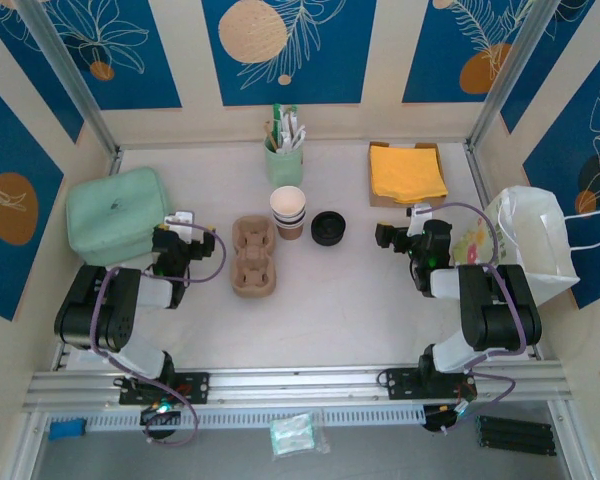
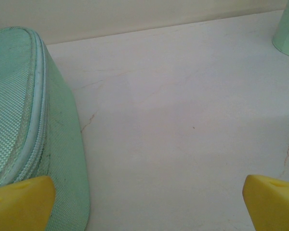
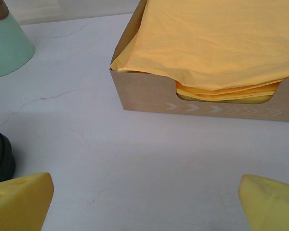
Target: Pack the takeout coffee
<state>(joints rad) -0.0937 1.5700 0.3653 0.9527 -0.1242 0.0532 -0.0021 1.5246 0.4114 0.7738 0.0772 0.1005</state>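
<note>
The left jaws stand wide with nothing between them, low over the counter (image 1: pixel 350 300) just beside the right edge of a mint-green pouch (image 1: pixel 115 215). In the left wrist view the yellow fingertips (image 2: pixel 19 202) sit at the bottom corners, with the pouch's zipped side against the left one.

The right jaws are also spread wide and hold nothing. They face a cardboard box (image 3: pixel 149 94) of yellow napkins (image 3: pixel 221 43), with bare counter between them and the box.

At the middle of the counter, nested paper cups (image 1: pixel 288 210) stand upright and open-topped. A stack of black lids (image 1: pixel 328 228) sits apart from them, just to their right. A moulded cup carrier (image 1: pixel 253 257) lies just left of the cups, its wells unfilled. Behind them a green cup (image 1: pixel 284 150) holds sticks and packets. A white paper bag (image 1: pixel 535 240) stands at the far right, beside the right arm (image 1: pixel 490 310).
</note>
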